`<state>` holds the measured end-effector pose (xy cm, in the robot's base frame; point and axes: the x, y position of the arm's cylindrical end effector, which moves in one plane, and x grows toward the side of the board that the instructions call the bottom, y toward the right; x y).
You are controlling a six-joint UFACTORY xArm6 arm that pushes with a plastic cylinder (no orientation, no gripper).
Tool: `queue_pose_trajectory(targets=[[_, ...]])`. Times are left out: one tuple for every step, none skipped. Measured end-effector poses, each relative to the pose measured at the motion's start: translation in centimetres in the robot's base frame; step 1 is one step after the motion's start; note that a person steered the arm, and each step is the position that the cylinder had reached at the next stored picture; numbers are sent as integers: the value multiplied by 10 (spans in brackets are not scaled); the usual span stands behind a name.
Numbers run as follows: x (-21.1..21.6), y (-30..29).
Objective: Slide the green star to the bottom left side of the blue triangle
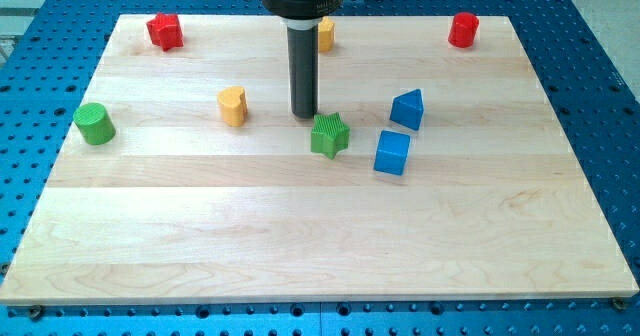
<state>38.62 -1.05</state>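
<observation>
The green star [329, 135] lies near the board's middle. The blue triangle [407, 108] sits to its upper right, a short gap away. My tip [304, 115] stands just up and left of the green star, close to it or touching its upper left edge. A blue cube [392, 153] lies right of the star, just below the triangle.
A yellow heart [232, 106] lies left of my tip. A green cylinder [94, 124] sits at the left edge. A red star-like block [164, 31] is at top left, a red cylinder [463, 30] at top right. A yellow block [325, 34] is partly hidden behind the rod.
</observation>
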Motion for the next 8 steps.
queue_pose_trajectory(targets=[[-1,30],[-8,39],[-10,40],[-10,11],[5,-25],[37,-25],[48,-42],[69,-13]])
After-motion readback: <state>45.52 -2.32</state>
